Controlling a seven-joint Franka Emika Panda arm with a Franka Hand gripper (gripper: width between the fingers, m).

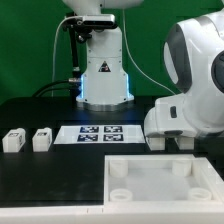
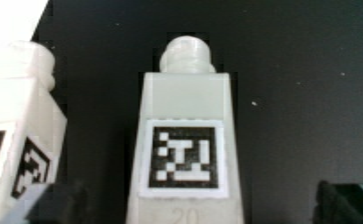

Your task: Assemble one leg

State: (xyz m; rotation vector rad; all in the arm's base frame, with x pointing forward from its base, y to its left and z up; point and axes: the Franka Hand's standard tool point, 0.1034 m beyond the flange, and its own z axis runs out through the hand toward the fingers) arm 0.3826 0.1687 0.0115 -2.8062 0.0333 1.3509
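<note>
Dark fingers [image 2: 32,205] peek into the wrist view, one on each side of the leg [image 2: 192,140]. They are wide apart and hold nothing. That leg lies on the black table [image 2: 302,60]. Its long side points straight away from the fingers, round tip farthest out. A second leg [image 2: 14,120] lies just beside it. Only the exterior view shows the gripper [image 1: 172,140] low behind the big panel [image 1: 150,182], and two more legs [image 1: 14,141] well apart.
</note>
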